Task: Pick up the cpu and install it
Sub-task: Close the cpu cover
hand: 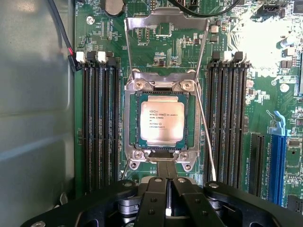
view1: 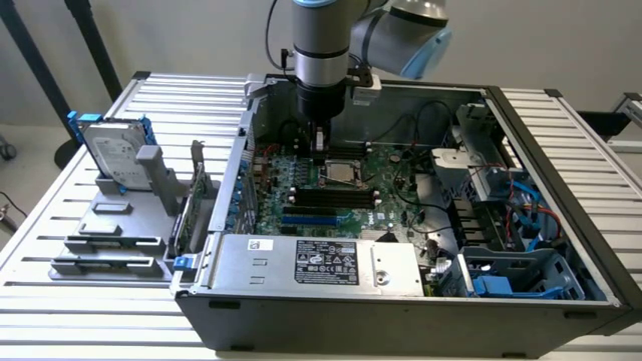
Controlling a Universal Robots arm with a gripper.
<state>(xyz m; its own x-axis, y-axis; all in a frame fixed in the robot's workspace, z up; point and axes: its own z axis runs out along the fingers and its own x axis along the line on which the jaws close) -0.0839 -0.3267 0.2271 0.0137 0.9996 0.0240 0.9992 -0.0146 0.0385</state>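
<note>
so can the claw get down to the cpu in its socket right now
Probably yes. The cpu lies bare in its socket, the metal load plate is swung up off it, and the shut claw hangs close by the socket's edge. Nothing lies across the chip's top.

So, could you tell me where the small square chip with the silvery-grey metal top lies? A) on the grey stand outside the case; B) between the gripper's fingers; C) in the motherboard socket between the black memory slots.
C: the silvery square cpu lies flat in its socket, metal plate raised; the shut gripper holds nothing.
</note>
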